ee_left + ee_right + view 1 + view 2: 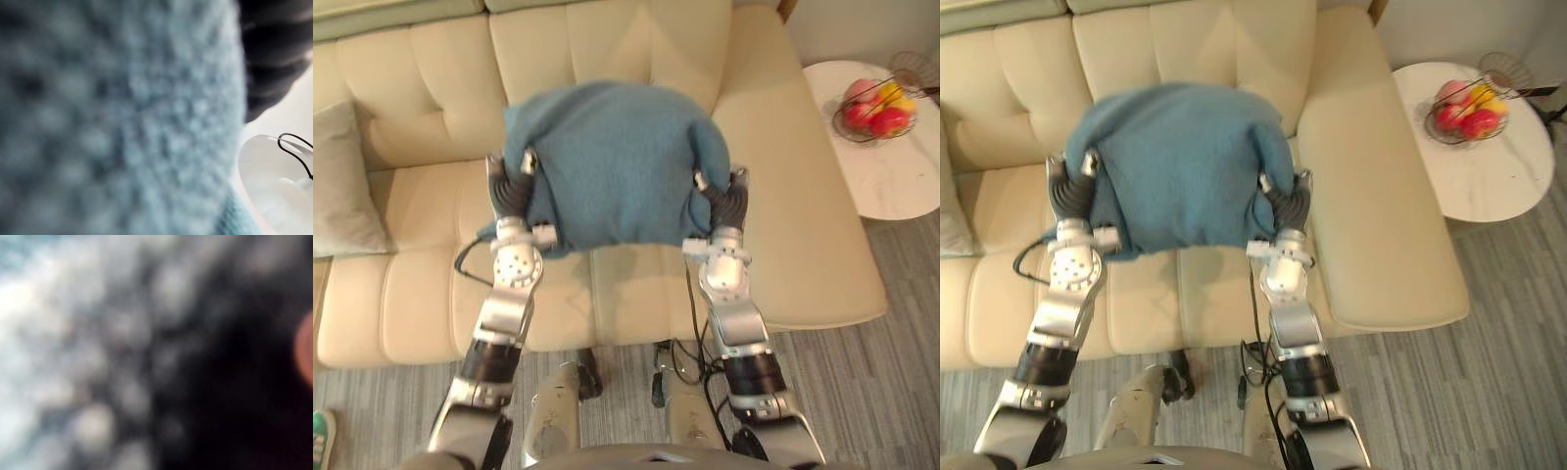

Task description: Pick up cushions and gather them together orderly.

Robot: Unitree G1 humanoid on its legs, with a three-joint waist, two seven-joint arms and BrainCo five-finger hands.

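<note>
Sofa [803, 225], cream, lies under the blue cushion [617, 166], held crosswise between left hand [514, 188] and right hand [726, 201], one at each side; clasping or just pressing, I cannot tell. The pale cushion [342, 186] sits at the sofa's left end, nearer the left hand. On the side table [901, 181], a wire basket [838, 122] holds fruit [889, 119]

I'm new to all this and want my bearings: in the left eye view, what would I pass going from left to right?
grey cushion → left hand → blue cushion → right hand → fruit basket
</note>
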